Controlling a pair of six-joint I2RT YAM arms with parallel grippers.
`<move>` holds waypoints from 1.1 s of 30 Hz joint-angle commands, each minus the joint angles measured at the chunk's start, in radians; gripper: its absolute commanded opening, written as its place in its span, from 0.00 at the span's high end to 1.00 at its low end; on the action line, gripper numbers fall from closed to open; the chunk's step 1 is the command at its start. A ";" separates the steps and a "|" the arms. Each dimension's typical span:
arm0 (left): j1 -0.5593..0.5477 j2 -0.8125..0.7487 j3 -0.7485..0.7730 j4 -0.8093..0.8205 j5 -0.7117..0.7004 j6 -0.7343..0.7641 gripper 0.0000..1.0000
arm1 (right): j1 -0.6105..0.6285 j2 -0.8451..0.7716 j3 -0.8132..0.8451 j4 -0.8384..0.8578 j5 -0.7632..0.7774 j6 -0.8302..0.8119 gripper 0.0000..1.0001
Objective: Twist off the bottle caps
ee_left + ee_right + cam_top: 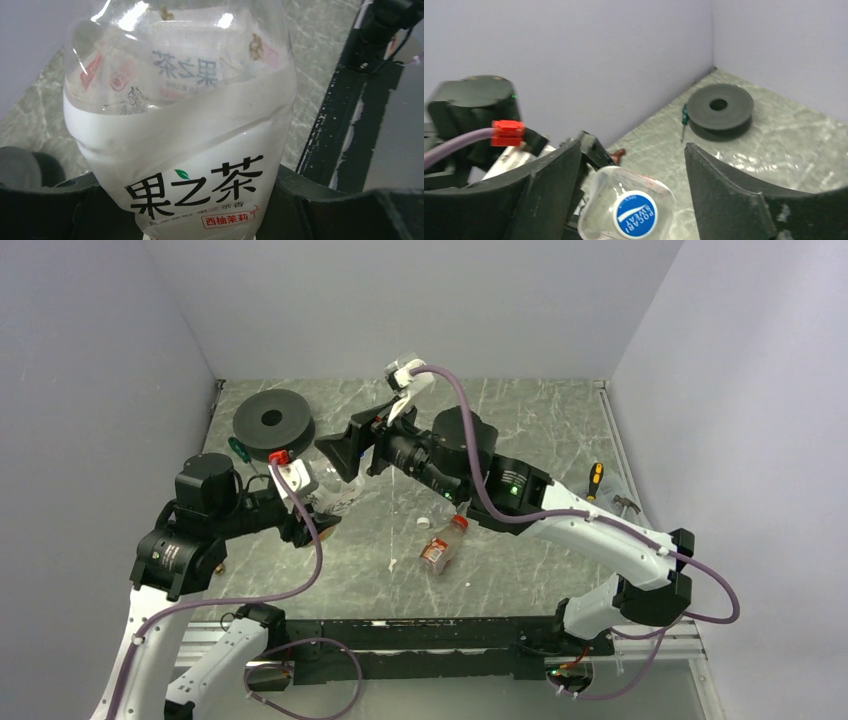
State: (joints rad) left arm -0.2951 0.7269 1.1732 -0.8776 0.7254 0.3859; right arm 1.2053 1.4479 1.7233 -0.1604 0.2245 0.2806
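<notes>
My left gripper is shut on the large bottle, which fills the left wrist view with its white label and black Chinese characters. Its blue cap is on the bottle's neck and sits low between the spread fingers of my right gripper, without touching either. My right gripper is open, just over the bottle's top, and hides the cap in the top view. A small red-brown-labelled bottle lies on its side mid-table. A loose white cap lies beside it.
A large black disc with a hole sits at the back left, with a green-handled screwdriver beside it; both show in the right wrist view, the disc and the screwdriver. An orange-handled screwdriver lies at the right.
</notes>
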 commanded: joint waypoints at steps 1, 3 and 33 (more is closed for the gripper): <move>0.002 -0.015 -0.006 0.061 -0.095 0.032 0.45 | 0.000 0.010 0.034 -0.069 0.105 0.041 0.26; 0.002 -0.020 -0.011 0.059 -0.104 0.038 0.45 | 0.000 0.016 0.037 -0.075 0.120 0.044 0.31; 0.002 -0.004 0.000 0.103 -0.103 -0.049 0.46 | -0.003 -0.062 -0.134 0.064 0.213 0.125 0.85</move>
State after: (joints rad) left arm -0.2974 0.7238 1.1488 -0.8345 0.6083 0.3962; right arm 1.2114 1.4395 1.6203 -0.1513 0.3676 0.4126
